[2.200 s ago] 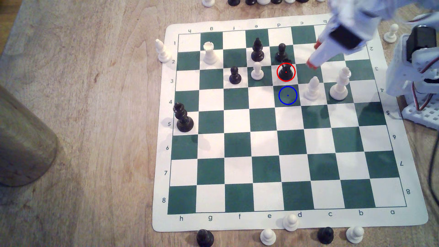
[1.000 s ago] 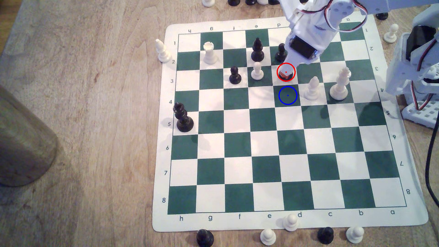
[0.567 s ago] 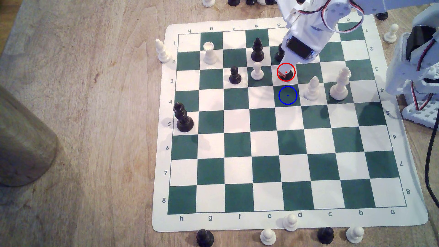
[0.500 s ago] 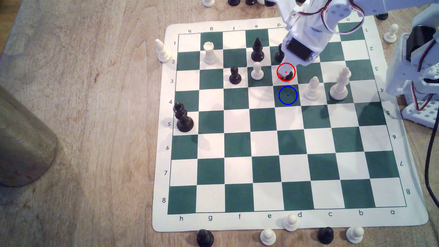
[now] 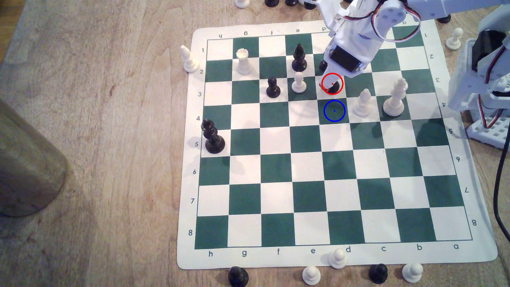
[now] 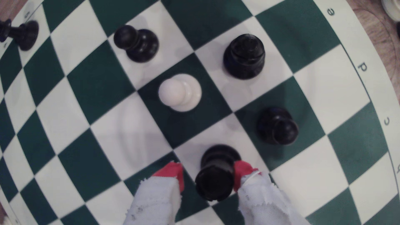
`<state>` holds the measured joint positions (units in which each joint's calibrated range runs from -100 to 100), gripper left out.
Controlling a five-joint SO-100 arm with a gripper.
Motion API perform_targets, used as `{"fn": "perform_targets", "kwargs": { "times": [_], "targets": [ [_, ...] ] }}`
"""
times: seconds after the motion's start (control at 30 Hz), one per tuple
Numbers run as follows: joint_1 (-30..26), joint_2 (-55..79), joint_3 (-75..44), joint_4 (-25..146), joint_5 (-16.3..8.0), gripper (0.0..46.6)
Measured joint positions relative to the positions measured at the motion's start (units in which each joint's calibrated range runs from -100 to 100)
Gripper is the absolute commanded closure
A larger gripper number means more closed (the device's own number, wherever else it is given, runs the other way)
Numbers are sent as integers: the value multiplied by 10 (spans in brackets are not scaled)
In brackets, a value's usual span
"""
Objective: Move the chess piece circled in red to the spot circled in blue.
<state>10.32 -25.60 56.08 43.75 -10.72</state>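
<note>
currently the gripper [image 6: 208,175] sat low over the chess piece circled in red [image 6: 215,176], a short black rook-like piece standing upright on a white square of the board [image 5: 345,193], in row 3 of the d file. in the wrist view the two cloth-wrapped, red-tipped fingers [image 6: 171,173] straddled the piece: one red tip touched its side, the other stood a little apart from it, so the claw was partly spread around the piece and not clamped on it. in the exterior view the gripper [image 5: 328,87] covered most of the chess piece circled in red [image 5: 334,88]; only a dark part of its base showed inside the red ring.

the spot circled in blue [image 5: 334,110] was the dark green square just next to the piece, one row toward the board's row-8 edge, and nothing stood on it.

neighbours on the board: a white pawn [image 5: 299,82] on the green square beside the piece, toward the h-file edge; a black pawn [image 5: 323,65] partly hidden behind the arm, one row nearer the row-1 edge; a black bishop [image 5: 299,58] near the row-1 edge; another black pawn [image 5: 273,87] in row 3; a white bishop [image 5: 363,102] just beside the blue ring, toward the a-file edge; a tall white piece [image 5: 395,97] beyond it.
</note>
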Motion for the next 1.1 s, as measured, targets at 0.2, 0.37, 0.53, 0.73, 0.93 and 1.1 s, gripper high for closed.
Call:
{"fn": "perform_targets", "kwargs": {
  "times": [0.2,0.37,0.53,0.73,0.93,1.1],
  "targets": [
    [0,0,0,0,2,464],
    [0,3,0,0,12,464],
    [6,-1,0,1,12,464],
    [16,-93,-7,77,17,464],
    [-10,-166,-14,134,17,464],
    [-73,-169,-14,128,1,464]
  ]
}}
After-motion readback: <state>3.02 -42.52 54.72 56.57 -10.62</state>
